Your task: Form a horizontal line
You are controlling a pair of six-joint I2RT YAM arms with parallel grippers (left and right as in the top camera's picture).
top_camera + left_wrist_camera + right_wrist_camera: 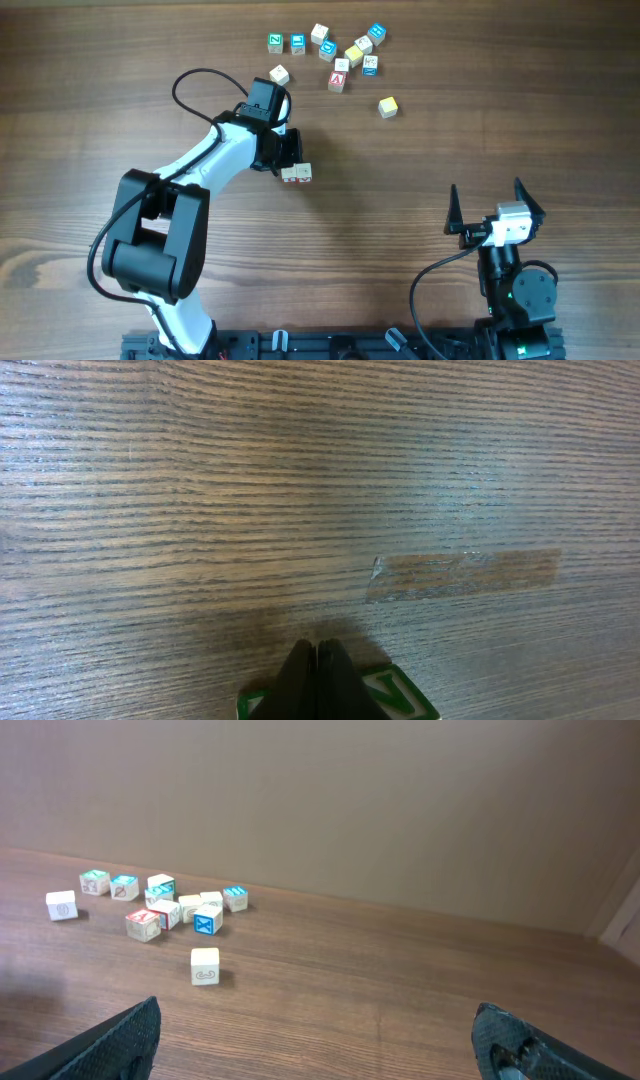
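Wooden table (420, 150): our shut, empty left claw (292, 160) squares two centre cubes (296, 174); next fetch another from twelve o'clock; right claw (486, 190) gapes empty.

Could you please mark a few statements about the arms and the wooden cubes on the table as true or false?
1. The right end effector is open and holds nothing. True.
2. The left end effector has its fingers spread wide. False: its fingers are shut together.
3. A pair of small wooden cubes lies side by side next to the left end effector. True.
4. All the cubes already form one straight row. False: most sit in a loose cluster of small wooden letter cubes at the far side of the table.
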